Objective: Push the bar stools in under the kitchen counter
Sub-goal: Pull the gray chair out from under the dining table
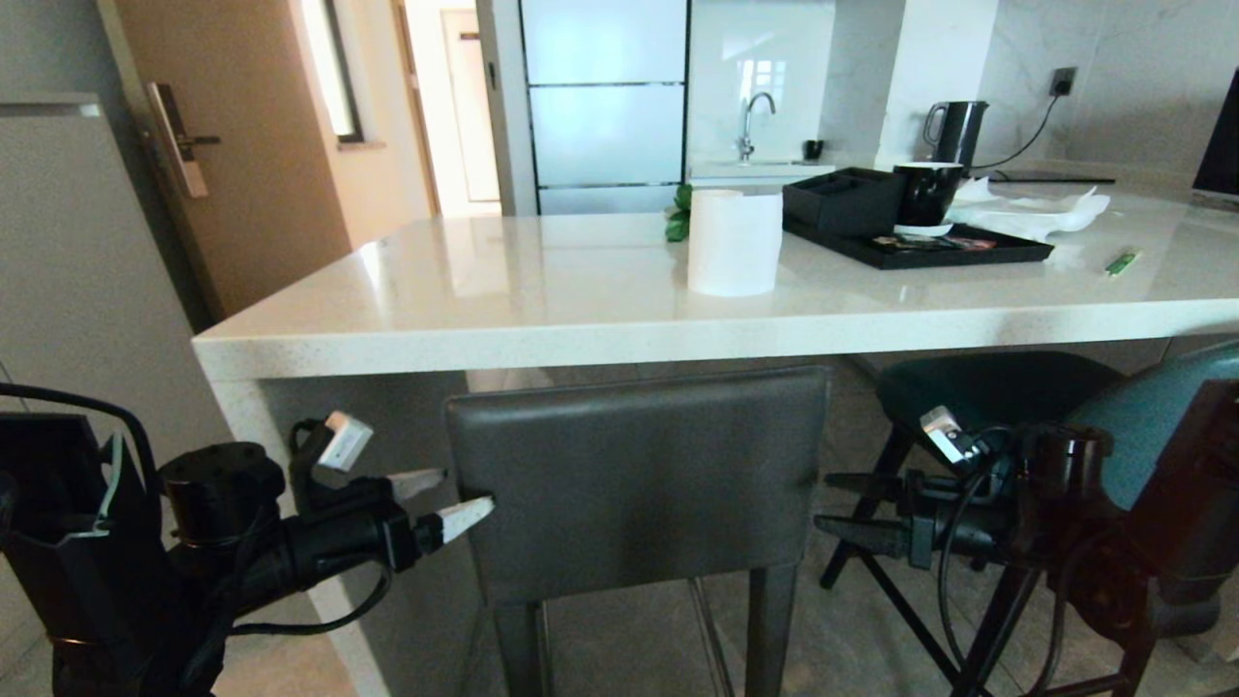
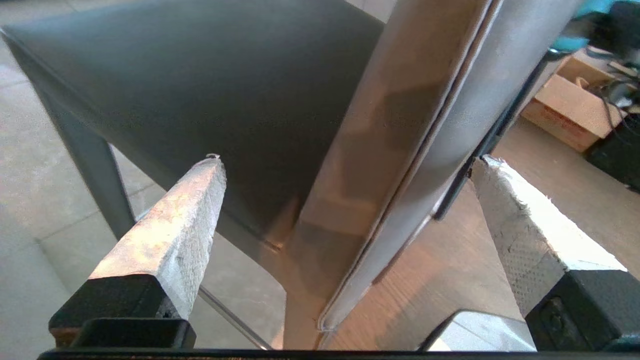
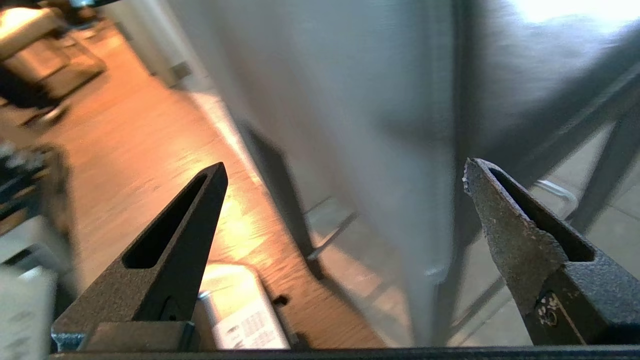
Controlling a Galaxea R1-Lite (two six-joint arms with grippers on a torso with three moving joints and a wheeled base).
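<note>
Dark-grey leather stool [image 1: 634, 479] stands at the kitchen counter's [image 1: 619, 290] end-panel corner, its square back upright just below the worktop's front edge and the seat seemingly not yet fully under; the teal stool [image 1: 1152, 416] stands farther along the same edge, angled, its black legs splayed on the floor. Left gripper [image 1: 440, 499] sits at the grey back's left edge, jaws released and wide, one tip just at the leather; right gripper [image 1: 852, 508] hovers between the two stools by the back's right edge, jaws likewise released, holding nothing. For a clean push, judged from this pose: bear on both edges evenly and low on the back, drive straight toward the counter, and keep the back clear of the worktop's underside and the end panel.
</note>
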